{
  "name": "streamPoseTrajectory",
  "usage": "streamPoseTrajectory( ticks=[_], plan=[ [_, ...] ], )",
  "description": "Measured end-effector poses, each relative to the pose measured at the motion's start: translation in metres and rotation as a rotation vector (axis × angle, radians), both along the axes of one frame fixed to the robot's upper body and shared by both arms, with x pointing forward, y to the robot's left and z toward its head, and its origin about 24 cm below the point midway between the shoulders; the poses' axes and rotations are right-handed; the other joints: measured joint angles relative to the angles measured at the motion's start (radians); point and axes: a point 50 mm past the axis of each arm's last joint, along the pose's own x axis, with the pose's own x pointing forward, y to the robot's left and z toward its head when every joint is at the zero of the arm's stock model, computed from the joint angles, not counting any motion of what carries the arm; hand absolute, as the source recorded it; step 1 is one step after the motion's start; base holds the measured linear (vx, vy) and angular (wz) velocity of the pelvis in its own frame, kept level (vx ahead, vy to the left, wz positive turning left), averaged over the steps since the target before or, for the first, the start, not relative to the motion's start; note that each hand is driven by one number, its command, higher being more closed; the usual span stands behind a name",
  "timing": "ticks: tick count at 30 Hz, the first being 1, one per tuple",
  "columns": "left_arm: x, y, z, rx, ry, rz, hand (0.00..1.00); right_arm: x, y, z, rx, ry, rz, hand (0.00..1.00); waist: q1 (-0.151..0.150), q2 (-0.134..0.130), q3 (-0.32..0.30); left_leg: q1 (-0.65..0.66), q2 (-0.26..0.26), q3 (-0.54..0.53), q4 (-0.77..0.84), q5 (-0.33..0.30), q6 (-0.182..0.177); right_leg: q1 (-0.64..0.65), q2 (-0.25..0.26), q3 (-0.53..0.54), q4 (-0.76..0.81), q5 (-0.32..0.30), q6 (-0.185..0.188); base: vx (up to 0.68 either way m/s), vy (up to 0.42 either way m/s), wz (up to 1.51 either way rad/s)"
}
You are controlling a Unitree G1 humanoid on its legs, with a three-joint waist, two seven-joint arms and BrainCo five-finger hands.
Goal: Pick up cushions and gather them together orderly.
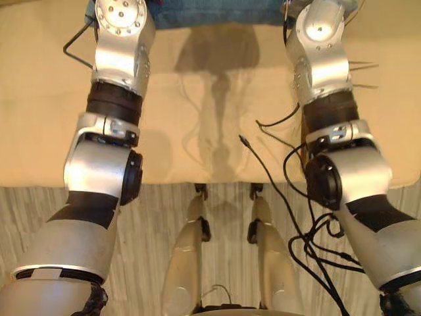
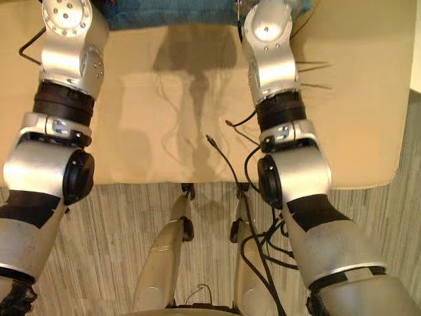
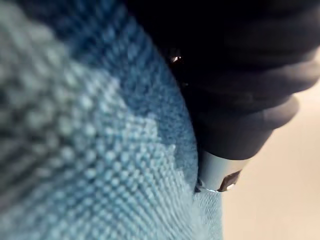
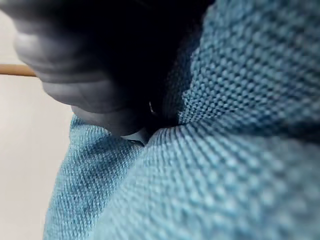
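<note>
A blue knitted cushion (image 1: 210, 12) lies at the far edge of a beige padded surface (image 1: 197, 118), between my two outstretched arms. Both arms reach toward it, one at each end. In the left wrist view my left hand (image 3: 240, 75) presses right against the cushion's blue weave (image 3: 100, 150). My right hand (image 4: 100, 60) sits just as tight against the cushion (image 4: 225, 150) in the right wrist view. The cushion fabric bulges around both hands and hides their grip.
The beige surface ends in a front edge (image 1: 210, 181) near me, with grey striped floor (image 1: 151, 210) below it. Its right edge and rounded corner (image 2: 395, 164) show in the right eye view. Thin dark cable or tie ends stick out from my right arm.
</note>
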Motion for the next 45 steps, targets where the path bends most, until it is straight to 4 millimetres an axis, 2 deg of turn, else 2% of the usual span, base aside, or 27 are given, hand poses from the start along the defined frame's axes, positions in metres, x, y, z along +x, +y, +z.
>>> streamPoseTrajectory(
  ticks=[3, 9, 15, 20, 23, 26, 29, 30, 31, 32, 33, 35, 36, 38, 40, 41, 42, 44, 45],
  plan=[
    [0.011, 0.003, -0.007, 0.009, 0.079, -0.028, 0.0, 0.011, -0.009, -0.007, -0.004, 0.087, 0.059, 0.0, -0.001, -0.008, 0.028, -0.024, 0.001, -0.009, -0.011, 0.007, -0.001, -0.025, 0.001, -0.008, 0.0, 0.0, 0.0, 0.03, 0.1, 0.05],
    [0.02, 0.008, -0.02, -0.045, 0.154, -0.107, 0.0, 0.018, -0.011, -0.016, -0.055, 0.16, 0.116, 0.0, 0.001, -0.009, 0.054, -0.082, 0.003, -0.01, -0.011, 0.012, -0.003, -0.077, 0.001, -0.019, 0.0, 0.002, 0.0, 0.05, 0.135, 0.04],
    [0.033, 0.007, -0.077, -0.087, 0.259, -0.155, 0.0, 0.02, -0.013, -0.04, -0.074, 0.163, 0.151, 0.0, 0.0, -0.009, 0.057, -0.068, 0.013, -0.002, -0.01, 0.011, -0.003, -0.069, 0.001, -0.009, 0.008, 0.002, 0.0, 0.04, 0.122, -0.03],
    [0.031, 0.019, -0.122, -0.095, 0.303, -0.14, 0.0, 0.018, -0.023, -0.087, -0.048, 0.181, 0.173, 0.0, 0.008, -0.009, 0.057, 0.012, 0.019, 0.011, -0.011, 0.007, -0.009, -0.007, 0.012, 0.014, 0.026, -0.021, -0.002, -0.03, 0.051, -0.1],
    [0.023, 0.027, -0.14, -0.088, 0.294, -0.127, 0.0, 0.01, -0.036, -0.105, -0.036, 0.166, 0.155, 0.0, 0.009, -0.009, 0.057, 0.053, 0.026, 0.006, -0.011, -0.003, -0.02, 0.027, 0.016, 0.018, 0.042, -0.04, 0.003, -0.05, 0.011, -0.02],
    [-0.001, 0.045, -0.167, -0.056, 0.25, -0.095, 0.0, -0.011, -0.059, -0.144, -0.059, 0.152, 0.101, 0.0, 0.013, -0.009, 0.057, 0.126, 0.032, 0.0, -0.009, -0.01, -0.028, 0.087, 0.021, 0.017, 0.073, -0.074, 0.005, -0.05, -0.007, 0.0],
    [-0.034, 0.055, -0.216, -0.042, 0.274, -0.102, 0.0, -0.039, -0.086, -0.214, -0.074, 0.285, 0.037, 0.0, 0.026, -0.009, 0.055, 0.207, 0.038, -0.02, 0.044, -0.055, -0.037, 0.168, 0.021, 0.004, 0.142, -0.133, -0.001, 0.01, -0.016, 0.13],
    [-0.041, 0.056, -0.229, -0.041, 0.297, -0.106, 0.0, -0.044, -0.089, -0.228, -0.085, 0.325, 0.034, 0.0, 0.026, -0.009, 0.054, 0.221, 0.039, -0.021, 0.062, -0.069, -0.035, 0.184, 0.02, 0.003, 0.157, -0.145, 0.0, 0.05, -0.036, 0.13],
    [-0.054, 0.057, -0.258, -0.052, 0.364, -0.116, 0.0, -0.057, -0.093, -0.26, -0.1, 0.416, 0.034, 0.0, 0.029, -0.01, 0.03, 0.229, 0.039, -0.021, 0.103, -0.101, -0.037, 0.199, 0.017, 0.001, 0.186, -0.174, 0.005, 0.11, -0.048, 0.07],
    [-0.072, 0.057, -0.305, -0.071, 0.507, -0.138, 0.0, -0.075, -0.094, -0.303, -0.092, 0.55, 0.064, 0.0, 0.029, -0.011, -0.011, 0.252, 0.037, -0.021, 0.134, -0.137, -0.04, 0.225, 0.012, 0.004, 0.205, -0.198, 0.013, 0.12, -0.047, 0.03],
    [-0.081, 0.055, -0.324, -0.077, 0.573, -0.152, 0.0, -0.083, -0.094, -0.319, -0.091, 0.606, 0.074, 0.0, 0.029, -0.012, -0.024, 0.268, 0.037, -0.021, 0.141, -0.146, -0.036, 0.241, 0.01, 0.006, 0.21, -0.203, 0.012, 0.11, -0.034, -0.02],
    [-0.106, 0.048, -0.375, -0.09, 0.763, -0.203, 0.0, -0.109, -0.095, -0.364, -0.091, 0.77, 0.098, 0.0, 0.027, -0.011, -0.064, 0.308, 0.035, -0.017, 0.163, -0.183, -0.039, 0.288, 0.006, 0.009, 0.217, -0.23, 0.024, 0.09, -0.017, -0.03],
    [-0.123, 0.046, -0.407, -0.108, 0.893, -0.225, 0.0, -0.128, -0.097, -0.397, -0.082, 0.902, 0.115, 0.0, 0.024, -0.016, -0.092, 0.334, 0.034, -0.016, 0.168, -0.196, -0.037, 0.316, 0.005, 0.008, 0.215, -0.241, 0.031, 0.1, -0.014, -0.02],
    [-0.152, 0.046, -0.456, -0.135, 1.117, -0.228, 0.0, -0.159, -0.099, -0.445, -0.053, 1.122, 0.134, 0.0, 0.017, -0.024, -0.14, 0.374, 0.034, -0.014, 0.165, -0.211, -0.038, 0.357, 0.004, 0.008, 0.206, -0.253, 0.03, 0.09, -0.003, 0.0],
    [-0.179, 0.049, -0.489, -0.139, 1.297, -0.224, 0.0, -0.186, -0.102, -0.477, 0.006, 1.281, 0.135, 0.0, 0.005, -0.03, -0.16, 0.421, 0.033, -0.008, 0.15, -0.214, -0.037, 0.403, 0.004, 0.009, 0.19, -0.255, 0.033, 0.08, 0.013, -0.05],
    [-0.199, 0.052, -0.507, -0.143, 1.409, -0.213, 0.0, -0.204, -0.105, -0.492, 0.04, 1.363, 0.133, 0.0, -0.001, -0.031, -0.178, 0.455, 0.032, 0.0, 0.139, -0.218, -0.037, 0.435, 0.004, 0.01, 0.175, -0.256, 0.035, 0.07, 0.015, -0.13],
    [-0.207, 0.054, -0.514, -0.144, 1.45, -0.21, 0.0, -0.212, -0.106, -0.497, 0.05, 1.392, 0.128, 0.0, -0.002, -0.033, -0.187, 0.471, 0.031, 0.007, 0.13, -0.218, -0.037, 0.445, 0.005, 0.014, 0.168, -0.256, 0.036, 0.07, 0.02, -0.2],
    [-0.238, 0.058, -0.533, -0.131, 1.591, -0.19, 0.0, -0.244, -0.113, -0.515, 0.086, 1.505, 0.11, 0.0, -0.002, -0.034, -0.221, 0.54, 0.03, 0.028, 0.104, -0.225, -0.04, 0.503, 0.007, 0.032, 0.143, -0.255, 0.04, 0.07, 0.026, -0.24],
    [-0.244, 0.059, -0.535, -0.13, 1.612, -0.186, 0.0, -0.25, -0.114, -0.517, 0.088, 1.525, 0.11, 0.0, -0.003, -0.035, -0.229, 0.553, 0.03, 0.034, 0.098, -0.226, -0.04, 0.511, 0.007, 0.036, 0.139, -0.257, 0.043, 0.07, 0.026, -0.2]
  ],
)
